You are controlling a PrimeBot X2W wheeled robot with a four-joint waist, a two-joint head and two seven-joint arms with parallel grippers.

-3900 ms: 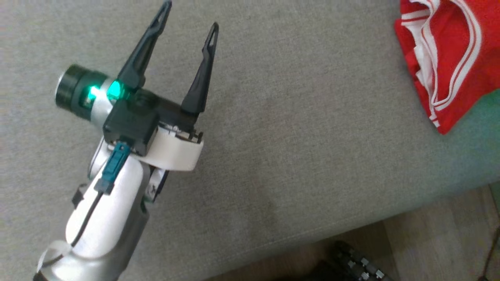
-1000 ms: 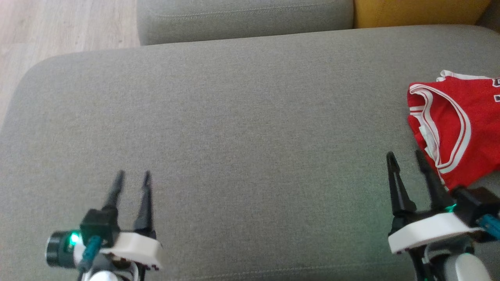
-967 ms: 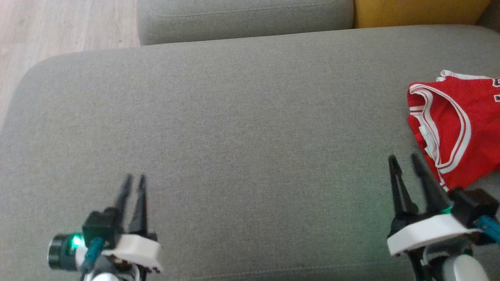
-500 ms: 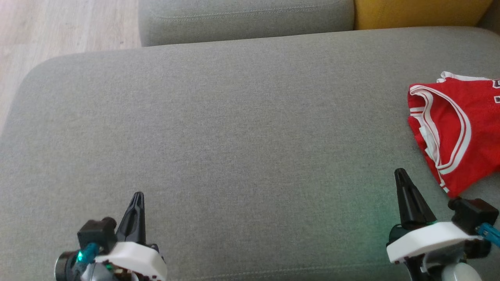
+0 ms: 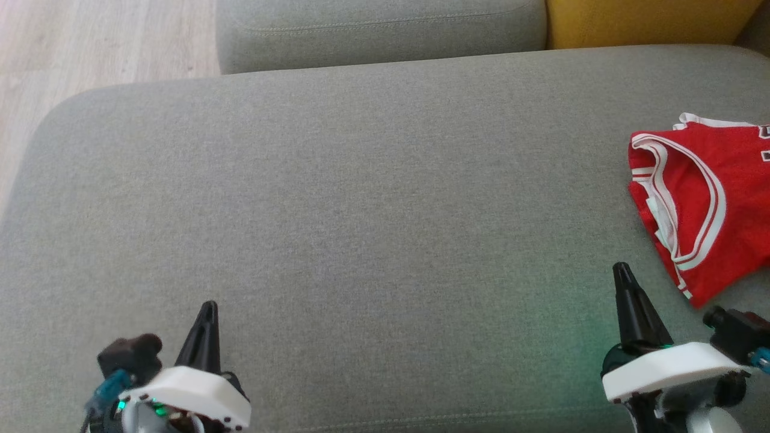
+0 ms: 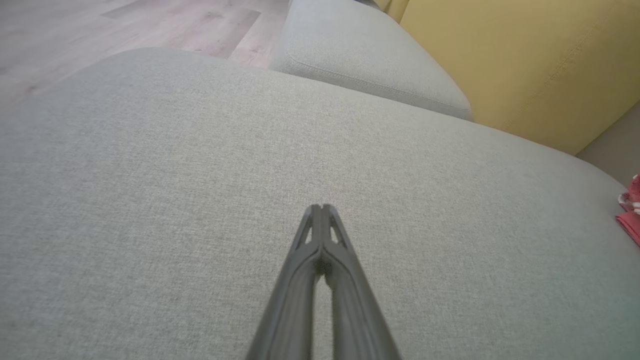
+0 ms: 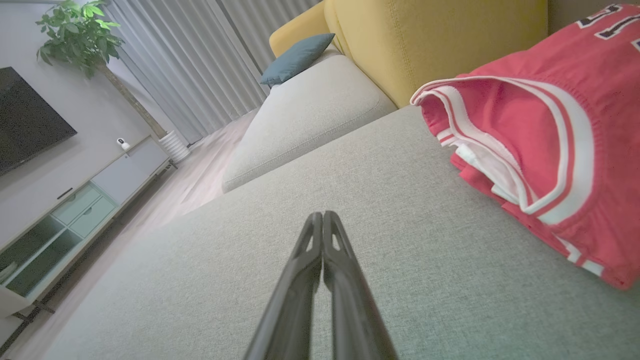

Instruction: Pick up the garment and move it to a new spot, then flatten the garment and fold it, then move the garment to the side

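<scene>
Both grippers are closed tight and empty. Your left gripper [image 5: 208,305] has its two dark fingers pressed into a single point, and its wrist view shows the tips meeting with nothing between them over the bare grey seat cushion [image 5: 373,198]. Your right gripper [image 5: 621,269] is pinched the same way, tip against tip, gripping nothing. The red jersey [image 5: 704,204] with white trim lies on the same seat cushion, ahead of the right gripper and off to its right. It is near the fingers but not touching them, and a strip of grey fabric shows between the tips and the nearest hem. It looks folded over, with a white-banded opening turned toward the right gripper. Its far side runs past the frame edge, so you can't be sure how the whole piece lies. From the left gripper the jersey is well apart, far off to the right, just a red sliver at the edge of that wrist view. Straight ahead of the left gripper, past the seat cushion's far edge, sits a second cushion [image 5: 373,30], also grey. A yellow backrest [image 5: 643,21] stands beyond the jersey, ahead of the right gripper. Pale wooden floor [image 5: 90,42] shows ahead and to the left of the left gripper.
</scene>
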